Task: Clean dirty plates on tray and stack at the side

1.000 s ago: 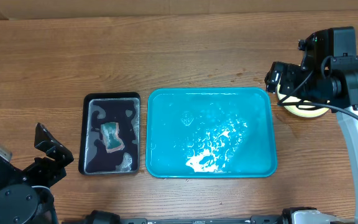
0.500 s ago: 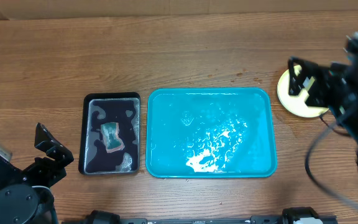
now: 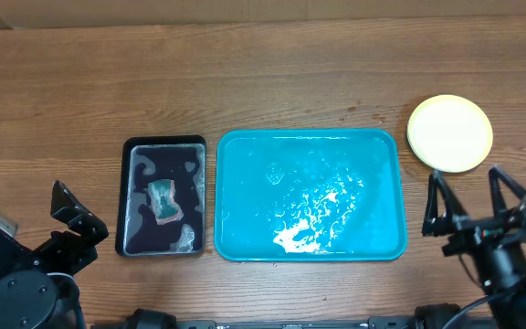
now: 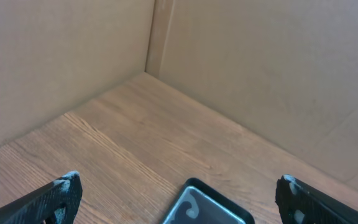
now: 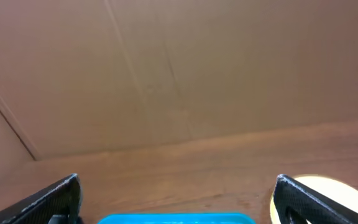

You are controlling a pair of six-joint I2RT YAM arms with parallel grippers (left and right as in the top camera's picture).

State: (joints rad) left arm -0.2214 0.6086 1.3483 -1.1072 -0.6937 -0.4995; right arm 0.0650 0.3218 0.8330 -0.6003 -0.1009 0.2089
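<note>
My right hand hovers with its fingers spread wide and nothing between them, just off the right end of the large turquoise-blue rectangular plastic tray, toward its near corner. My left hand, just as wide apart and just as empty, sits well to the tray's left, high over the wooden worktop.

The tray shows only a wet sheen; no plate lies in it. A small round plate with a yellow-green rim and pale centre rests on the worktop off the tray's far right corner, close to it but not touching. From above I see a single clean face, and I cannot tell whether others lie stacked beneath. A smaller black rectangular tray, holding a greenish sponge-like pad, stands just beside the turquoise tray's left side.

I judge the job to be at or near its end. The next move calls for confirming the stack, then parking both arms clear.
</note>
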